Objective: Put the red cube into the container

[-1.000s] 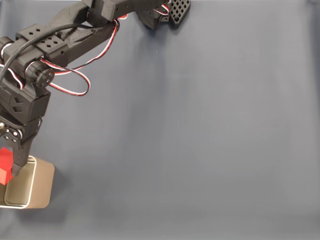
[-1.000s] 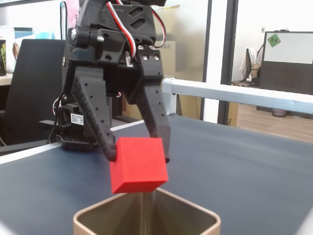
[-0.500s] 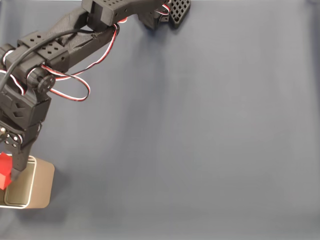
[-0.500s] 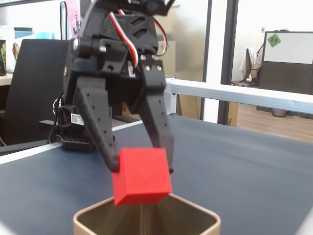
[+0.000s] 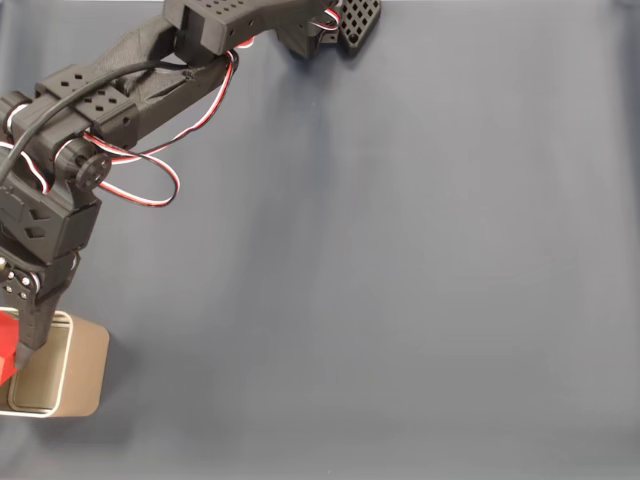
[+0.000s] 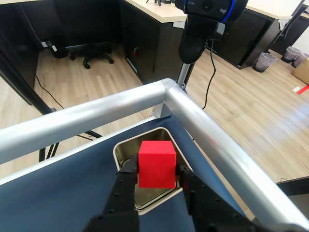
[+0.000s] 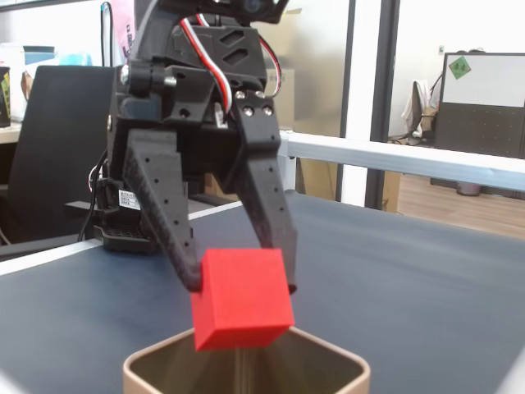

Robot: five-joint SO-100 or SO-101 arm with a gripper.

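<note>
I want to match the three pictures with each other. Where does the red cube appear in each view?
A fixed view: the red cube is a sliver at the left edge, over the container.
Wrist view: low centre, between the fingers of the hand, over the container.
A fixed view: low centre, just above the container.
Shared landmark: the container.

Matt red cube (image 7: 242, 299), black matt plastic gripper (image 7: 239, 283), matt beige container with a shiny inside, smooth dark blue mat (image 5: 400, 260), shiny metal rail (image 6: 212, 140).
</note>
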